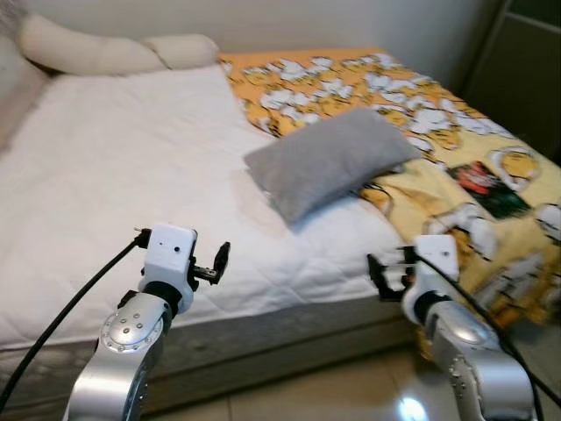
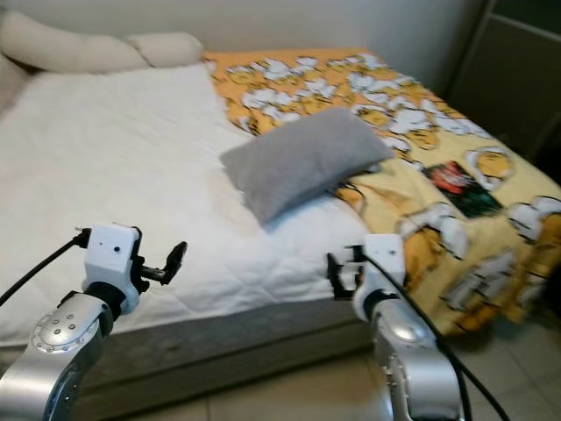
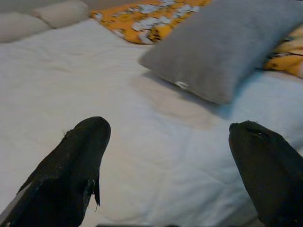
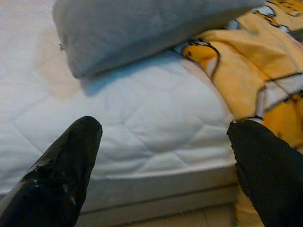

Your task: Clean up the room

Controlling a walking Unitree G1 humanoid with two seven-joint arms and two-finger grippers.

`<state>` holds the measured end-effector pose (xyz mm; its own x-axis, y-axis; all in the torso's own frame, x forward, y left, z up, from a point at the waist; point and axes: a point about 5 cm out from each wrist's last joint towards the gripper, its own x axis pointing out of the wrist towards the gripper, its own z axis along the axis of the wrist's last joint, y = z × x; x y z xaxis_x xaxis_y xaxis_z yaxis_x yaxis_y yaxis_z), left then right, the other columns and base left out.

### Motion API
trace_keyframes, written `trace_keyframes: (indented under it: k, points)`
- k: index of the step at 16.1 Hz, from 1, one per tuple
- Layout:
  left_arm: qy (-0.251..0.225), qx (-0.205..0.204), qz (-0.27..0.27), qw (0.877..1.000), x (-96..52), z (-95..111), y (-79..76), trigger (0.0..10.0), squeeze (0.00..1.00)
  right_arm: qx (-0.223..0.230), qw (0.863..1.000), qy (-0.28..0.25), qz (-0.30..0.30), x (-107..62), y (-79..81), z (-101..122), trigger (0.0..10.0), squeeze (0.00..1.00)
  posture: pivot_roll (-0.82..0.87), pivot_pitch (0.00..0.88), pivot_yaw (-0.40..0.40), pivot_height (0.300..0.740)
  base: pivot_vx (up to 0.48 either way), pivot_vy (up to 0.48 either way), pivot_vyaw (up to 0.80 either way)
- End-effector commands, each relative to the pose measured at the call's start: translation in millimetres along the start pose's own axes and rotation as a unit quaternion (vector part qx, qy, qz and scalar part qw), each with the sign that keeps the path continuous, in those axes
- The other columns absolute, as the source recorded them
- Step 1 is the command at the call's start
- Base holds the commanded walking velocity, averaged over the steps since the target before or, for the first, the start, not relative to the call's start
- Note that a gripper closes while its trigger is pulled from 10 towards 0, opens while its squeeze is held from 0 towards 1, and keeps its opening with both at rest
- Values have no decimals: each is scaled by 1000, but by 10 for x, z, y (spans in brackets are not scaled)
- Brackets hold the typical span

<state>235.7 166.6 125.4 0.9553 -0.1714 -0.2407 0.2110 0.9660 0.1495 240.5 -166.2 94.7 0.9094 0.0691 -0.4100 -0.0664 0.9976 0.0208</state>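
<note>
At the bed's (image 1: 131, 175) near edge, both grippers hover w/ fingers spread wide apart, nothing between them. Left gripper (image 3: 170, 165) sits just above the white quilted mattress top, on the bed's near-left side; its black fingertips (image 3: 92, 130) frame bare sheet, w/ the grey pillow (image 1: 329, 160) further in across the bed. Right gripper (image 4: 163, 161) hangs over the bed's front edge nearer the foot end, fingers apart too, pointing at the mattress side and the pillow's near corner beyond.

Grey pillow lies tilted across the bed's middle, well away from the head end, one end on the white sheet, the other overlapping the yellow-orange cartoon blanket (image 1: 438, 132). Blanket covers the bed's foot-end half (robot's right), bunched and rumpled, draping off the bed's front corner toward the floor, just beside the right gripper. A dark red-and-black patch (image 1: 486, 186) shows on the blanket – can't tell if print or a separate item.

At the bed's head end (far left), two cream pillows (image 1: 96, 48) lie against the wall. Below the bed's front edge: mattress base, then shiny tiled floor (image 1: 351, 395). Dark cabinet or door (image 1: 526, 61) stands past the bed's foot end.
</note>
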Motion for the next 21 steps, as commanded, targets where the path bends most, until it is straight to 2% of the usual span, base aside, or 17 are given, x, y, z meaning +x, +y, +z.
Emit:
trace_keyframes:
  k: [1, 17, 18, 20, 21]
  points:
    - [-6, 5, 12, 1000, -12, 30, 69, 10000, 0, 2, 1000, -12, 12, 17, 77, 56, 10000, 0, -94, 0, -32, 740, 322, 0, 0]
    - [-7, 2, 10, 1000, 32, 59, 66, 10000, 0, -12, 1000, -20, 15, 62, 55, 111, 10000, 0, -101, 0, -26, 740, 335, 0, 0]
    - [-7, 2, 9, 1000, 32, 57, 62, 10000, 0, -18, 1000, -20, 17, 63, 54, 113, 10000, 0, -102, 0, -25, 740, 341, 0, 0]
    - [-6, 2, 8, 1000, 32, 56, 54, 10000, 0, -75, 997, -11, 23, 76, 68, 100, 10000, 0, -103, 0, -25, 740, 341, 0, 400]
    - [-6, 2, 8, 1000, 33, 56, 52, 10000, 0, -84, 996, -14, 25, 76, 78, 94, 10000, 0, -104, 0, -25, 740, 345, 0, 800]
